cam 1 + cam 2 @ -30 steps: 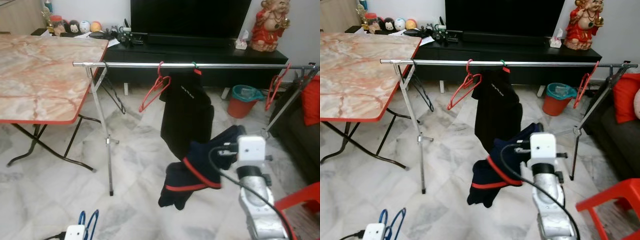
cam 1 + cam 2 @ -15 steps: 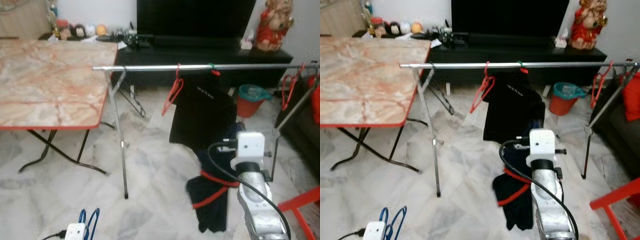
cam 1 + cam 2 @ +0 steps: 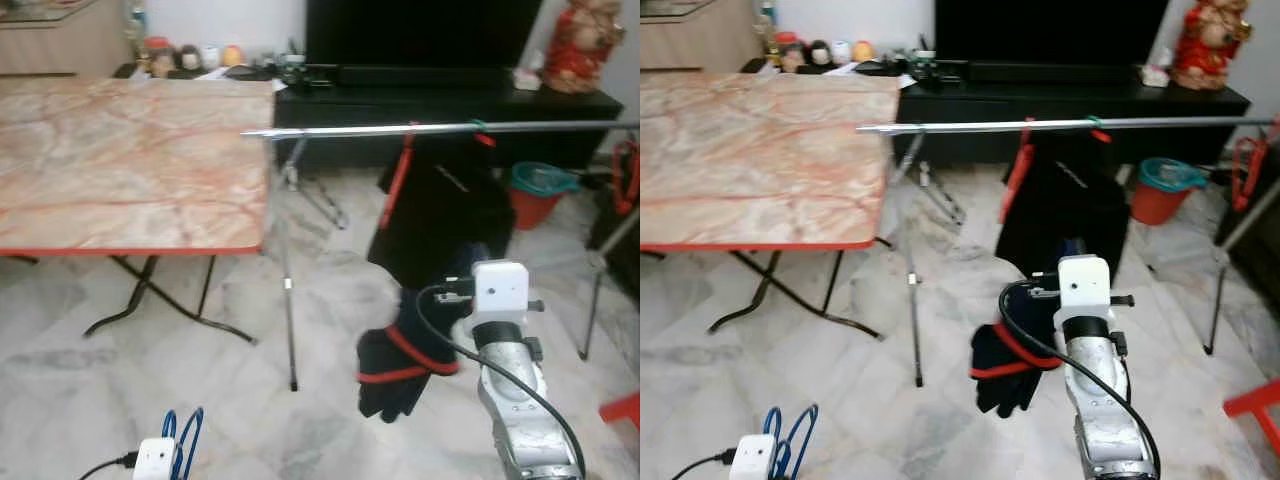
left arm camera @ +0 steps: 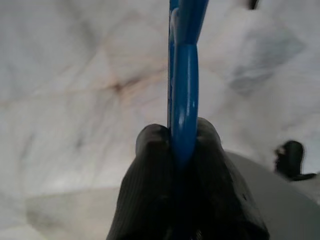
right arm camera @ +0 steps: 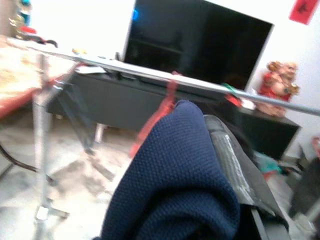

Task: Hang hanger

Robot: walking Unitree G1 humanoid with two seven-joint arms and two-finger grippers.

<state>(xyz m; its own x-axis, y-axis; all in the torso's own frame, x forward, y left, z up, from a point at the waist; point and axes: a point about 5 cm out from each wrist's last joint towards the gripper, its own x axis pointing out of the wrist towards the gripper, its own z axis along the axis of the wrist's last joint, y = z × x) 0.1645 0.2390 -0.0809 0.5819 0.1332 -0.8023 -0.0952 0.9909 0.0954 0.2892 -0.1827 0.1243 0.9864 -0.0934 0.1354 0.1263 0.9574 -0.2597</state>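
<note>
While right gripper (image 5: 220,165) grips navy garment (image 3: 405,345), left gripper (image 4: 175,150) pinches blue hanger (image 4: 184,80)

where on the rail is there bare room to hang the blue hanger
Free: the rail from its left end to the red hanger, beside the marble table. Crowded: the middle, where that hanger and the black garment hang together. The left gripper grips the blue hanger; the right gripper holds the navy garment.

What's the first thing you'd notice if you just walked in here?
Probably the dark blue garment with red trim dangling from the right gripper, in front of the silver clothes rail where a black shirt hangs. Next, the blue hanger pinched in the left gripper, low over the marble floor.
</note>
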